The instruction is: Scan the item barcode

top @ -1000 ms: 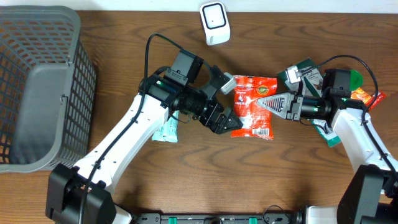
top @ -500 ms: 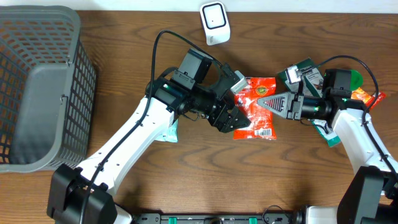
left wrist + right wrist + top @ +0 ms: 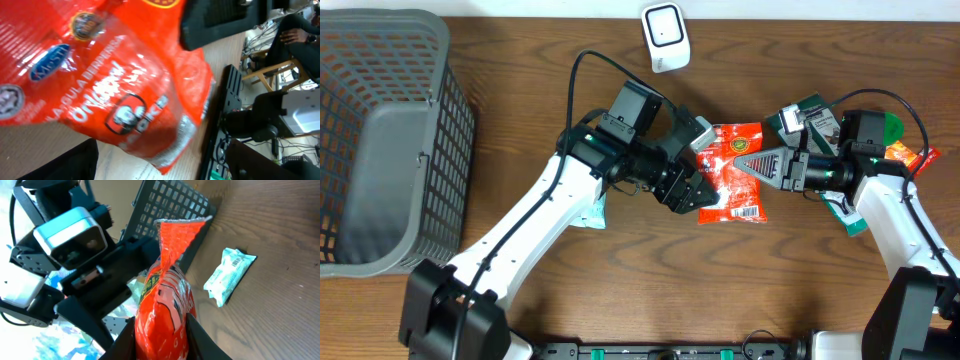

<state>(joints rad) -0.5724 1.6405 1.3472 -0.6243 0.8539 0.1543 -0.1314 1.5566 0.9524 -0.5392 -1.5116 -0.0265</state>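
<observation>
The right tool [image 3: 748,165] is gripping the red packet [image 3: 730,195] by its right edge, at bench [image 3: 520,60] centre right. In the right wrist view, the packet [image 3: 167,295] is sitting pinched between the two fingers of the right tool [image 3: 161,341], with its crimped top edge pointing up.

The left tool [image 3: 695,190] is positioned at the packet's left edge. In the left wrist view, the fingers [image 3: 65,165] are standing well apart, and the packet [image 3: 115,90] is filling most of the frame beyond them. The jaws are standing open and are not clamping the packet.

A white scanner [image 3: 665,38] is standing at the far edge of the bench, far-left of the packet and apart from it. A pale green pouch [image 3: 588,210] is lying on the bench under the left arm. A grey basket [image 3: 380,70] is occupying the far left. Green packs [image 3: 815,112] are lying just behind the right tool.
</observation>
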